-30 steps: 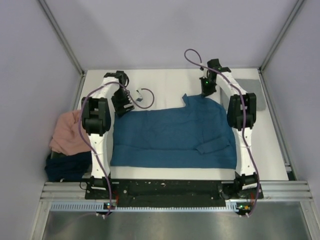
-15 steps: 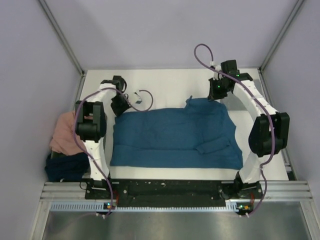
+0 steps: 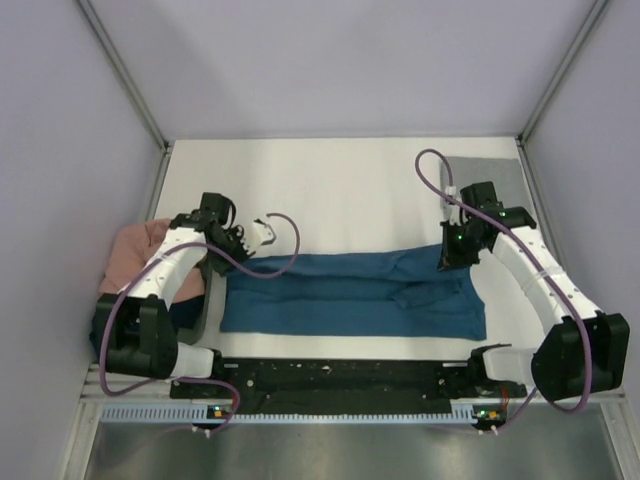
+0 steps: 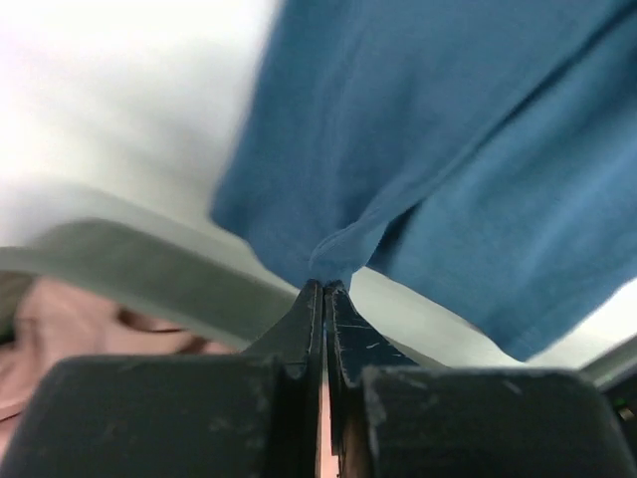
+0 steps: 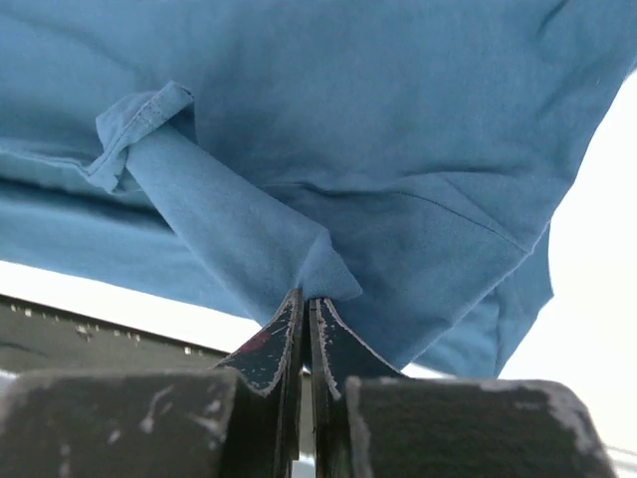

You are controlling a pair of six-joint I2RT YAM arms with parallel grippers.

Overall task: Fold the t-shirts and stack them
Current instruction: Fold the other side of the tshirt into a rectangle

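Over the last second the shirt [image 3: 350, 300] had been folded nearward by its far edge, leaving a narrower doubled band on the near half of the table [image 3: 340, 180], its long axis running left to right. The left claw [image 3: 238, 252] and right claw [image 3: 450, 260] were each clamped on that edge, one at either end.

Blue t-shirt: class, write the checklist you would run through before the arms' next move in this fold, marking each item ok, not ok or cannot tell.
1. Left end effector shut on blue t-shirt corner: ok.
2. Right end effector shut on its other corner: ok.
3. Fold lined up edge to edge: cannot tell.
4. Cloth smooth by right grip: not ok, a pleat is rolled up.
5. Pink t-shirt apart from the blue one: ok.
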